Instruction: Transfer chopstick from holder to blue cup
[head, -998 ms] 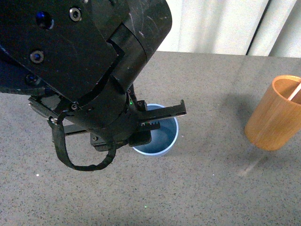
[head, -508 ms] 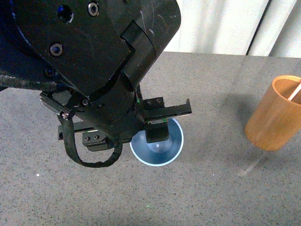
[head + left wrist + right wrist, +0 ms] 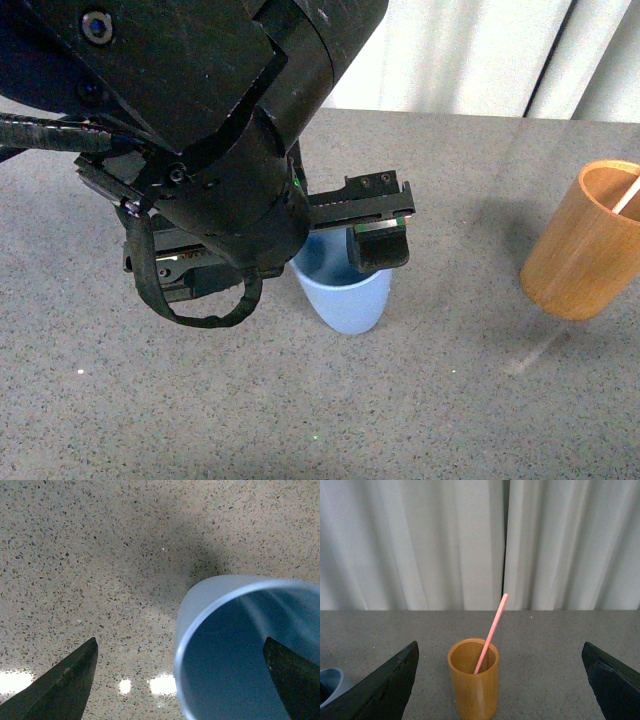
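Pink chopstick stands in the holder, well apart from the cup, whose wall the spread left gripper straddles, so I'd have it pinch gently to hold the cup steady while the spread right gripper squares up on the chopstick.

Scuffed black left arm, hex screws, looped cable, dark wedge-tipped left gripper.

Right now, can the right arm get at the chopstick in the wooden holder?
Probably yes. The chopstick sticks up well out of the holder, straight ahead of the open right gripper, with only bare table between them.
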Robot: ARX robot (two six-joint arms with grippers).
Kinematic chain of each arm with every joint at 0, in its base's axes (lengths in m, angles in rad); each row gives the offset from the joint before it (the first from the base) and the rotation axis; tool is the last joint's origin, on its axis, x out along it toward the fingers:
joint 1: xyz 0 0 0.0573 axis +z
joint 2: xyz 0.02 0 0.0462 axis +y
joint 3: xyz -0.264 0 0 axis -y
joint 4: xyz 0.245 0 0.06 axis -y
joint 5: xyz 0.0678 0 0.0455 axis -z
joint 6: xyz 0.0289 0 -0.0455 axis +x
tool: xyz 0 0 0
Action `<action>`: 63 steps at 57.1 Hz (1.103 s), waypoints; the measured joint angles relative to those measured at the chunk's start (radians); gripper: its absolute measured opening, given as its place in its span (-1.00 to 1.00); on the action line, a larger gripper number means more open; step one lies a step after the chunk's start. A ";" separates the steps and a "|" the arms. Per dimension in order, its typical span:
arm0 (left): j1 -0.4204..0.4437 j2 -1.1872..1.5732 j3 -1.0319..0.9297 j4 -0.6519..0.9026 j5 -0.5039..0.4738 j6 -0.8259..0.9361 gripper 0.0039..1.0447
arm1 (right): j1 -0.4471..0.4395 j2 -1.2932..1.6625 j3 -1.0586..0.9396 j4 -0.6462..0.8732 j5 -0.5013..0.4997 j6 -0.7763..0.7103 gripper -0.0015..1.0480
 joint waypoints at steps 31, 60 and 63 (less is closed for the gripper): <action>0.051 -0.089 -0.010 -0.018 -0.011 0.042 0.87 | 0.000 0.000 0.000 0.000 0.000 0.000 0.81; 0.402 -0.869 -0.580 0.598 -0.271 0.557 0.87 | 0.000 0.000 0.000 0.000 0.000 0.000 0.81; 0.455 -0.994 -0.690 0.647 -0.251 0.593 0.87 | 0.000 0.000 0.000 0.000 0.000 0.000 0.81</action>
